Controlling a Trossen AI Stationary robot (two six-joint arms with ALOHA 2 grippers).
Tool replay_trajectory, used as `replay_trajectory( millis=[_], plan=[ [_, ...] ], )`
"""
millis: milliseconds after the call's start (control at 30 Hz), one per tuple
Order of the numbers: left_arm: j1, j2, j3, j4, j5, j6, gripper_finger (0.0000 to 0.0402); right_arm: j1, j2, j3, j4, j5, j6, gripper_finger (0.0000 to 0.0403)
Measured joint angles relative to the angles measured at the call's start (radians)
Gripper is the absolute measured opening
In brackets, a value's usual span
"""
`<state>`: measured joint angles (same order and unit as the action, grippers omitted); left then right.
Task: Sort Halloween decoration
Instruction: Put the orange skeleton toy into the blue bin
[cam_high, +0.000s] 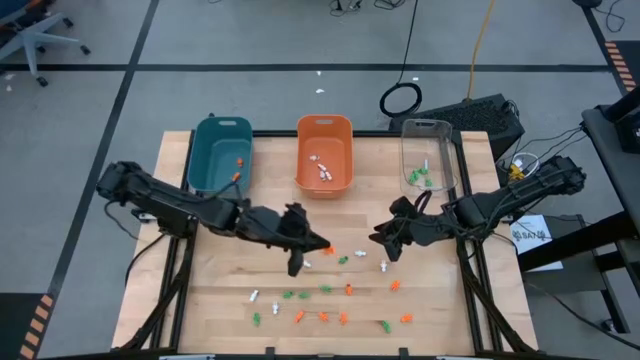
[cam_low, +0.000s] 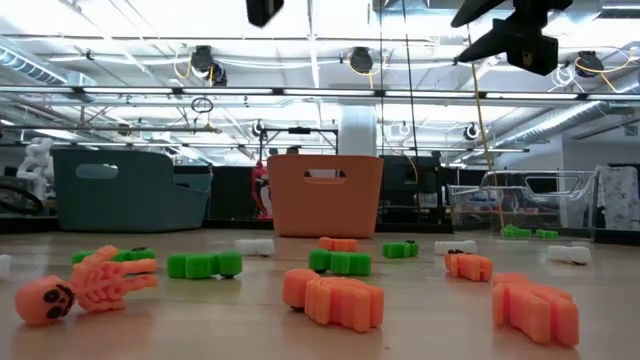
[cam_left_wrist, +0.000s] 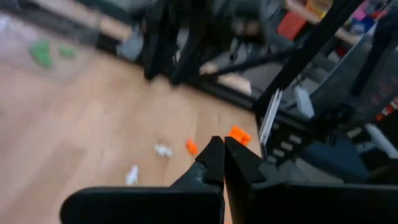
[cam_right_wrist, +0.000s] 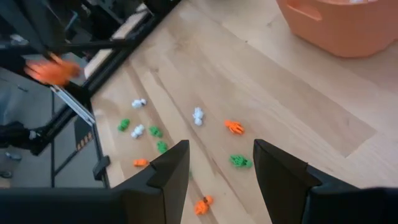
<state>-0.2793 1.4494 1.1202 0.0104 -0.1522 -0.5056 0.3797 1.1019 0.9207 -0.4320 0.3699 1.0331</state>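
Note:
Several tiny orange, green and white Halloween trinkets (cam_high: 325, 290) lie scattered on the near half of the wooden table (cam_high: 200, 300); up close they show in the low view (cam_low: 335, 298). My left gripper (cam_high: 320, 246) hangs above the table's middle, shut on an orange trinket (cam_high: 327, 249). My right gripper (cam_high: 385, 243) hovers open to the right of it, high over the table, with nothing between its fingers (cam_right_wrist: 177, 168). The teal bin (cam_high: 220, 155), orange bin (cam_high: 324, 155) and clear bin (cam_high: 428, 155) each hold a few trinkets. My left gripper pinches the orange trinket between its two shut fingers, at their free ends; a bit of it (cam_left_wrist: 238, 134) sticks out past the tips. The fingers slant slightly down, pointing toward the table's right. The trinket is lifted clear of the table.
The three bins stand in a row along the far edge. Bare wood lies between the bins and the scattered trinkets. Cables and a black box (cam_high: 480, 115) sit beyond the far right corner, and a white paper (cam_high: 530, 233) lies off the right edge.

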Motion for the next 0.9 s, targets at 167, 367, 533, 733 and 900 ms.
replay_trajectory(
  millis=[167,367,533,733,900],
  plan=[
    [0.009,-0.086,0.000,-0.046,-0.062,0.053,0.0000,-0.019,0.000,0.000,0.016,-0.002,0.001,0.0162],
    [0.018,-0.176,0.000,-0.141,-0.088,0.100,0.0000,-0.057,0.000,0.000,0.083,-0.004,-0.012,0.0162],
    [0.022,-0.244,0.000,-0.208,-0.089,0.156,0.0000,-0.102,0.000,0.000,0.139,-0.003,-0.048,0.0162],
    [0.023,-0.314,0.000,-0.254,-0.110,0.249,0.0000,-0.152,0.000,0.000,0.209,-0.002,-0.057,0.0162],
    [0.030,-0.350,0.000,-0.248,-0.123,0.421,0.0000,-0.189,0.000,0.000,0.239,0.002,-0.049,0.0162]
  ],
)
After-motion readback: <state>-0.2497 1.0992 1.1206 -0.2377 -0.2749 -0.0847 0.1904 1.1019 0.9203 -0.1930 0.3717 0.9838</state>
